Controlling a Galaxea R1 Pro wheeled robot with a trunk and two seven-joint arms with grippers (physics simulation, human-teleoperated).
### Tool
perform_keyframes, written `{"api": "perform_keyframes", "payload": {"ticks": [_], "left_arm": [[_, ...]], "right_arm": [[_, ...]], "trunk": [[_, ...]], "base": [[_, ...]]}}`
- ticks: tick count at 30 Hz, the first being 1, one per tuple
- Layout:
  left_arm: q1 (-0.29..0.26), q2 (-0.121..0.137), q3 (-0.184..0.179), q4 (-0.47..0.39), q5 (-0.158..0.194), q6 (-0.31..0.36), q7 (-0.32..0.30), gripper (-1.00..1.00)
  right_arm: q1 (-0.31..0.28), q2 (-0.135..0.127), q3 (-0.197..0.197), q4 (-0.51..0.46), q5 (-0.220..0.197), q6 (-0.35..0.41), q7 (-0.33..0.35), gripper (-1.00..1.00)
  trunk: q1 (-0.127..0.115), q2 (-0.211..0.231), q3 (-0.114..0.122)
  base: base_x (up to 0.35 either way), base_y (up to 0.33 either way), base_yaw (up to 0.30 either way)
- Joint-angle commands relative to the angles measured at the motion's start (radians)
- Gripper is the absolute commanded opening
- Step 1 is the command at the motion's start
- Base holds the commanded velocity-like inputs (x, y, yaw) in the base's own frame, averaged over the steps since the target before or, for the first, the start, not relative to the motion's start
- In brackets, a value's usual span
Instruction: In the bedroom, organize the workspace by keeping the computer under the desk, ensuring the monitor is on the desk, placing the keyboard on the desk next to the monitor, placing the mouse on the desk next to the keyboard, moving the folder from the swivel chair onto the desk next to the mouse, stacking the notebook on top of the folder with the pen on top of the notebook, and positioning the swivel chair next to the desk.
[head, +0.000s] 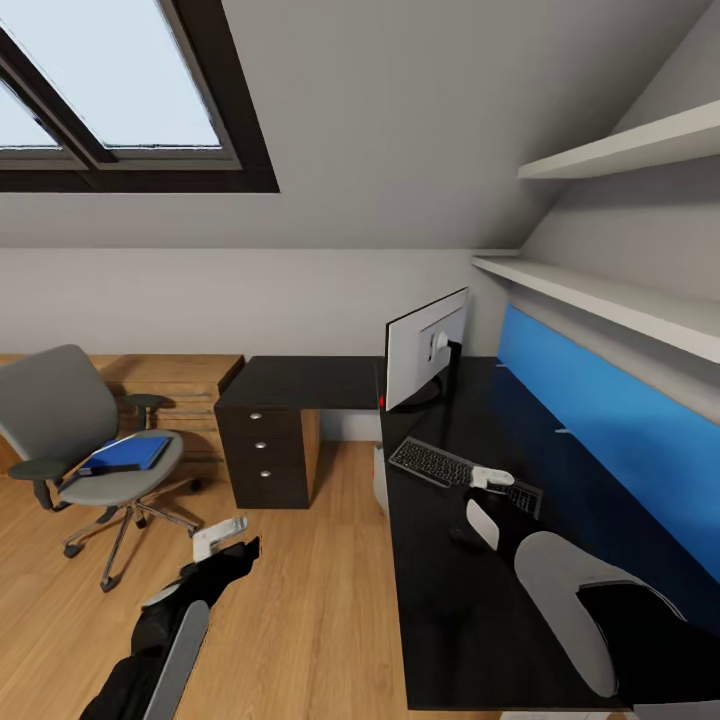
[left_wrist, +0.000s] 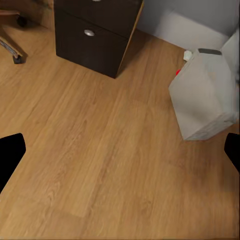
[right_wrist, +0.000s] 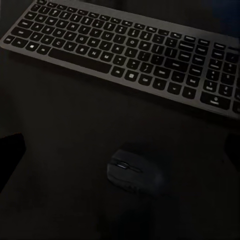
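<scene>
- Right hand above the black surface, over the keyboard's end; fingers spread, empty.
- Left hand low over wood floor, open, empty.
- Mouse just beside keyboard, seen by right wrist.
- Computer on floor, seen by left wrist.
- Monitor upright behind keyboard; folder on chair.

I see the keyboard flat on the black tabletop, mouse near it; blue folder on the chair.
</scene>
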Motion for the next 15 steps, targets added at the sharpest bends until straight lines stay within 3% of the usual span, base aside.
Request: {"api": "perform_keyframes", "payload": {"ticks": [1,2,5,15], "left_arm": [[0.023,-0.001,0.0,-0.035,0.011,0.016,0.007,1.0],[0.061,-0.001,-0.005,-0.077,0.01,0.033,0.007,1.0],[0.104,-0.002,-0.018,-0.122,0.01,0.051,0.007,1.0],[0.132,-0.001,-0.03,-0.15,0.01,0.063,0.008,1.0]], "right_arm": [[0.0,-0.001,0.008,-0.003,-0.008,0.007,-0.006,1.0],[0.0,-0.002,0.009,-0.003,-0.008,0.008,-0.006,1.0],[0.0,-0.002,0.009,-0.004,-0.008,0.009,-0.007,1.0],[0.0,-0.003,0.008,-0.004,-0.008,0.009,-0.007,1.0]], "trunk": [[0.0,-0.001,-0.002],[0.004,-0.008,-0.005],[0.016,-0.029,-0.014],[0.054,-0.099,-0.045]], "base": [[0.0,0.0,0.0],[0.0,0.0,0.0],[0.0,0.0,0.0],[0.0,0.0,0.0]]}}
